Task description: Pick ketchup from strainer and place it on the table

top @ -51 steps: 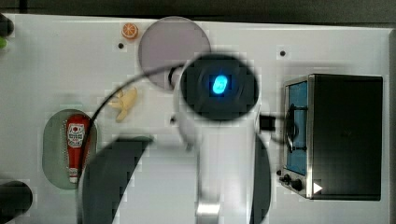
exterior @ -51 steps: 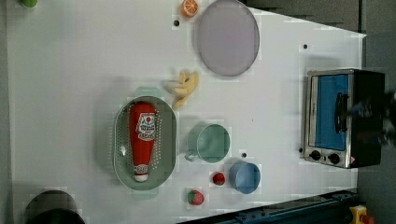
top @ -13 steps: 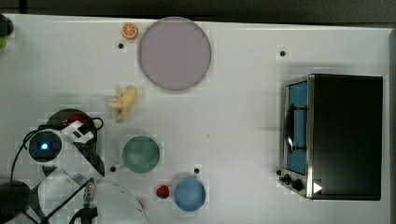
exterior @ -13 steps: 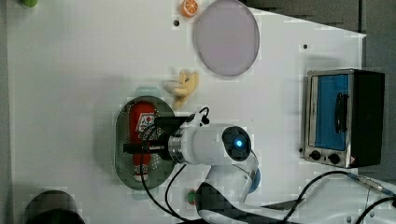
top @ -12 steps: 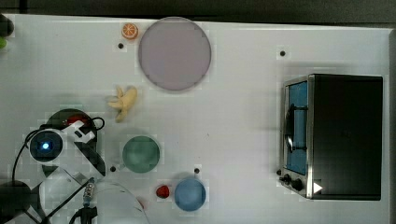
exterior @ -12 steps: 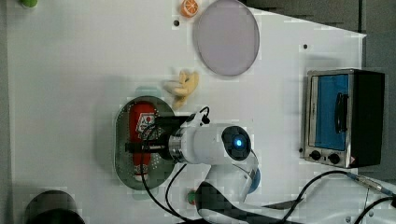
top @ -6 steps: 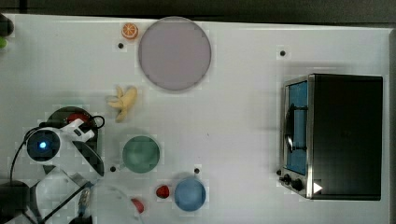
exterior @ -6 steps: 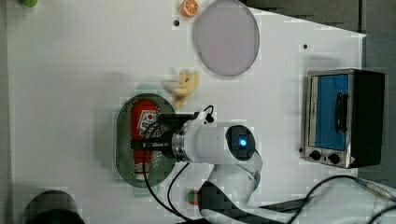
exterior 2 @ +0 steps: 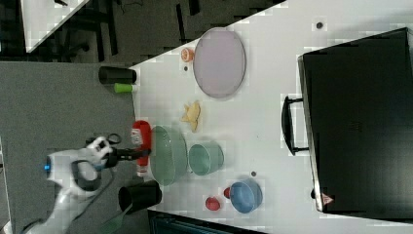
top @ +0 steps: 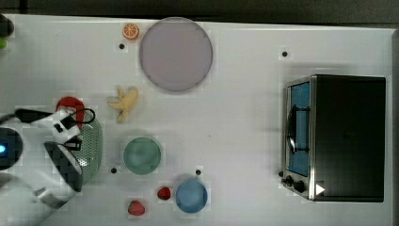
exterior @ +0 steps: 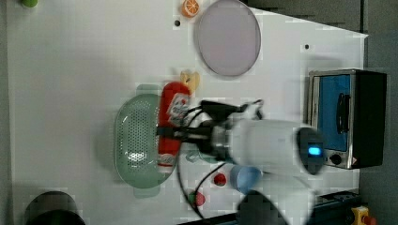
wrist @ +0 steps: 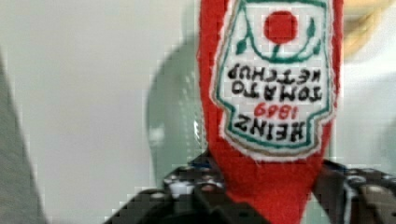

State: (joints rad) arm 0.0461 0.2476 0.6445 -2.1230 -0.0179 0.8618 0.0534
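Observation:
The ketchup (exterior: 172, 123) is a small red bottle with a white label, and it hangs in the air with my gripper (exterior: 174, 134) shut on its lower half. In the wrist view the ketchup (wrist: 275, 93) stands close up, with a dark finger (wrist: 184, 191) on each side of its narrow end. The pale green strainer (exterior: 136, 140) sits on the white table (top: 244, 122) with nothing in it, just to the left view's left of the bottle. In the right view the ketchup (exterior 2: 141, 140) hovers beside the strainer (exterior 2: 168, 155), off its rim. The top view shows the bottle's red end (top: 69, 104) past my arm.
A round green bowl (top: 142, 155), a blue bowl (top: 191, 196) and two strawberries (top: 163, 193) lie to the top view's right of the strainer. A yellow banana toy (top: 123, 102), a lilac plate (top: 175, 54) and an orange slice (top: 131, 31) lie farther up. A toaster oven (top: 339, 136) stands at the top view's right, and a dark cup (exterior: 51, 208) near the strainer.
The gripper closed on the ketchup and lifted it up out of the strainer, which now lies empty. The arm is now lower and farther back, with the bottle.

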